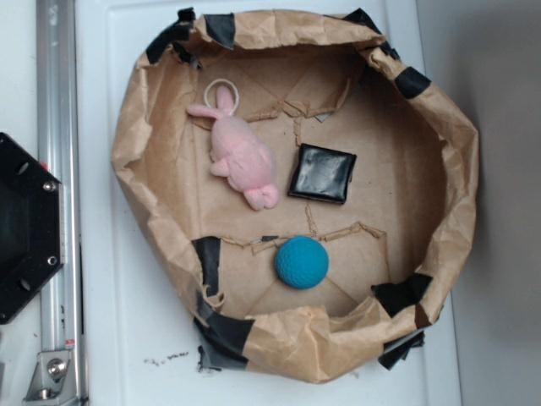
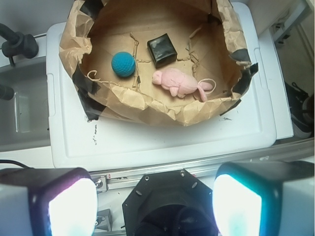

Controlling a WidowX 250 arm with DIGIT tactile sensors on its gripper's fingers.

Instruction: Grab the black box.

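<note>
- While the white platform point(image 1: 127, 338) fills most of the exterior view, it carries a brown paper basin point(image 1: 456, 169) patched with black tape point(image 1: 221, 334) along its crumpled rim; the wrist view shows the same platform point(image 2: 162, 142) from the rail side.
- Beside the platform in the exterior view runs a silver rail point(image 1: 57, 169), and a black octagonal plate point(image 1: 25, 228) sits at the left edge, overlapping that rail.
- Within the basin lies a pink plush rabbit point(image 1: 241, 156), on its side, with a pale loop at its ears; in the wrist view the rabbit point(image 2: 177, 82) lies near the front wall of the basin point(image 2: 147, 105).
- Just beside the rabbit, apart from it, lies the black box point(image 1: 321, 172), flat on the paper floor near the middle of the basin, its shiny wrapping slightly wrinkled; in the wrist view the box point(image 2: 162, 49) sits behind the rabbit.
- Near the box but not touching it rests a teal ball point(image 1: 302, 262), close to the basin's lower wall in the exterior view; the wrist view puts the ball point(image 2: 123, 64) to the left of the box.
- At the bottom of the wrist view, the gripper point(image 2: 155, 204) shows two fingers point(image 2: 54, 204) spread wide apart with nothing between them, well short of the basin and above the plate point(image 2: 167, 196).
</note>
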